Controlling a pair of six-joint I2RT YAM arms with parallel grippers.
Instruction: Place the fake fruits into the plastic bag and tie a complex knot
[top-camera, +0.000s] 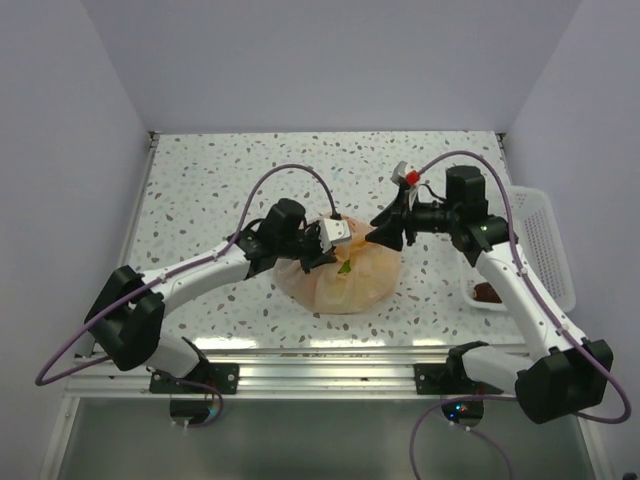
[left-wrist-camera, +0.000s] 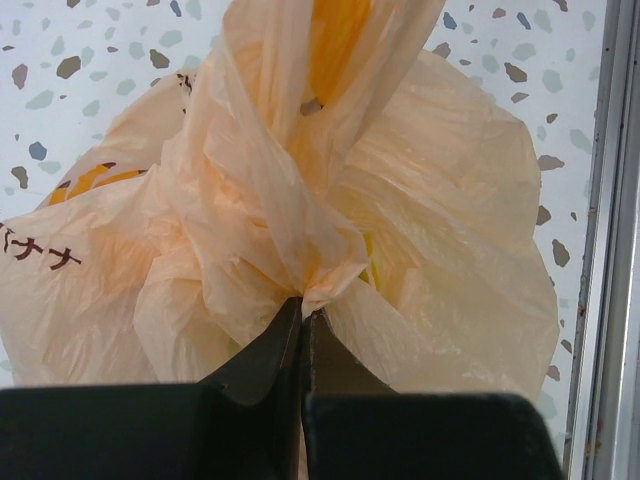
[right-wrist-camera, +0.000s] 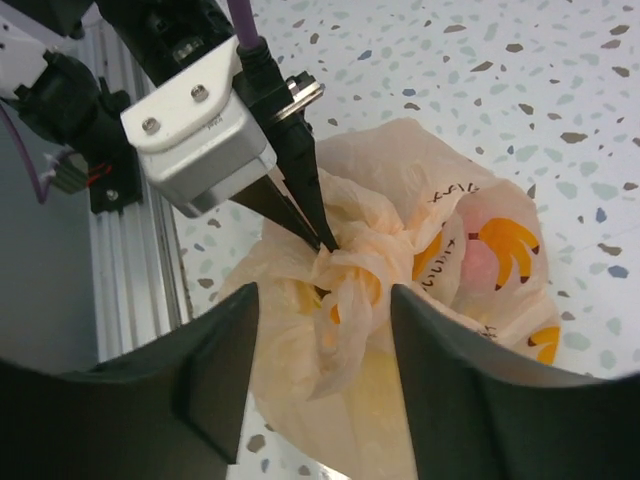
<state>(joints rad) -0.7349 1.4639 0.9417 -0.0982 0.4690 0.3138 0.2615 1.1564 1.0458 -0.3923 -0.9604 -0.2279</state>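
The plastic bag (top-camera: 360, 285) sits bulging in the middle of the table, pale orange with banana prints (right-wrist-camera: 505, 240). Its handles are twisted into a knot (right-wrist-camera: 360, 275) on top. My left gripper (left-wrist-camera: 302, 308) is shut on a pinch of the bag's plastic right at the knot, and its dark tips (right-wrist-camera: 322, 240) show in the right wrist view. My right gripper (right-wrist-camera: 322, 335) hangs open just above the knot, a loose handle end dangling untouched between its fingers (right-wrist-camera: 215, 370). The fake fruits are inside the bag, seen only as a green piece (top-camera: 344, 267) and yellow and pink tints through the plastic.
A white perforated basket (top-camera: 545, 235) stands at the right edge of the table. A dark maroon piece (top-camera: 488, 292) lies by its near corner. The aluminium rail (top-camera: 330, 360) runs along the table's near edge, close to the bag.
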